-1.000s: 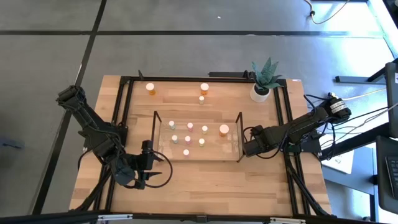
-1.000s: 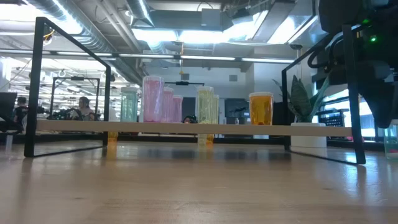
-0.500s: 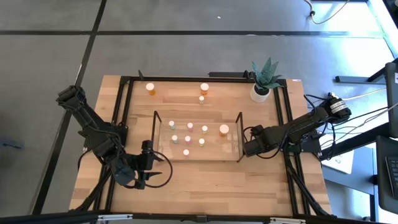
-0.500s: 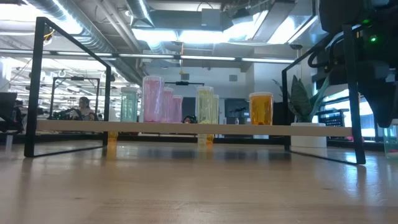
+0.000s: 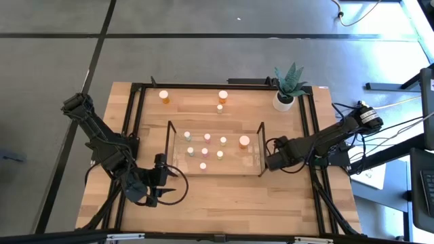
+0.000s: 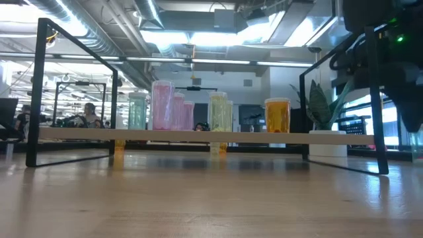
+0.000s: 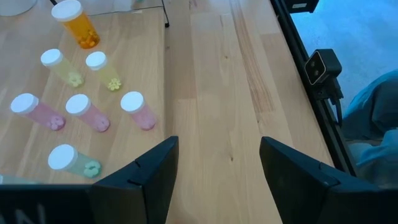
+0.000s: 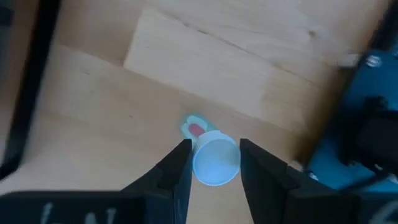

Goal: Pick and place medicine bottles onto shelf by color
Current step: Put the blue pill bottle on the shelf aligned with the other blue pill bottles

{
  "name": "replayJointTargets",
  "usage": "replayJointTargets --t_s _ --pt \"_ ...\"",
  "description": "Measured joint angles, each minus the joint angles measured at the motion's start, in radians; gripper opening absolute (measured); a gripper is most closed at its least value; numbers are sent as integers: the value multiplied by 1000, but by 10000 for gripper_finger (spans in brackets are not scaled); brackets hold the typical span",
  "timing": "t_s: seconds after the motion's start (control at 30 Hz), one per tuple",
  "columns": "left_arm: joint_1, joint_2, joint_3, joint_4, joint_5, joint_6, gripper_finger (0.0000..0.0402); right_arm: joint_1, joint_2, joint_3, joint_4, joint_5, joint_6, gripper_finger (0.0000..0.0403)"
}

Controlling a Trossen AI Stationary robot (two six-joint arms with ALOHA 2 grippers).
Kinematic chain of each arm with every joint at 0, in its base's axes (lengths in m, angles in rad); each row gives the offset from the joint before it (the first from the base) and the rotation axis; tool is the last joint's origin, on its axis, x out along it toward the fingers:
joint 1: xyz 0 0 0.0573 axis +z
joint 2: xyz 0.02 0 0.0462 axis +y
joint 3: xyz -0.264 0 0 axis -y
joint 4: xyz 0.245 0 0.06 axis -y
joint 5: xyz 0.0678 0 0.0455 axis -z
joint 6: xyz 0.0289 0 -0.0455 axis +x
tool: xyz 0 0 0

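The light wood shelf [image 5: 215, 148] stands mid-table between its black frame ends, carrying one orange bottle [image 5: 244, 141] near its right end and a cluster of pink and greenish bottles [image 5: 205, 150] left of centre. Two more orange bottles [image 5: 164, 96] stand on the far strip of wood, well apart, with a small pale one just beside the right-hand of them. The right gripper [image 8: 211, 163] sits just outside the shelf's right end, its fingers touching both sides of a white-capped bottle [image 8: 214, 160] standing on the wood. The left gripper [image 7: 214, 165] hangs with fingers apart and nothing between them over the bare near planks, which lie open to the black rail [image 5: 317, 183]. A potted plant [image 5: 287, 85] occupies the far right corner.
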Motion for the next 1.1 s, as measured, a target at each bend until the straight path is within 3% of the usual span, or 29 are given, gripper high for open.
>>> replayJointTargets --t_s 0.23,0.53,0.7,0.9,1.1 --pt "0 0 0 0 0 0 219 47 -2 130 -139 -3 35 121" --pt "0 0 0 0 0 0 219 161 -3 356 -370 -7 205 120" --pt "0 0 0 0 0 7 219 221 3 487 -413 -11 258 120" --pt "0 0 0 0 0 33 219 276 96 651 -408 -11 259 120" --pt "0 0 0 0 0 34 219 336 270 868 -407 -17 255 120"
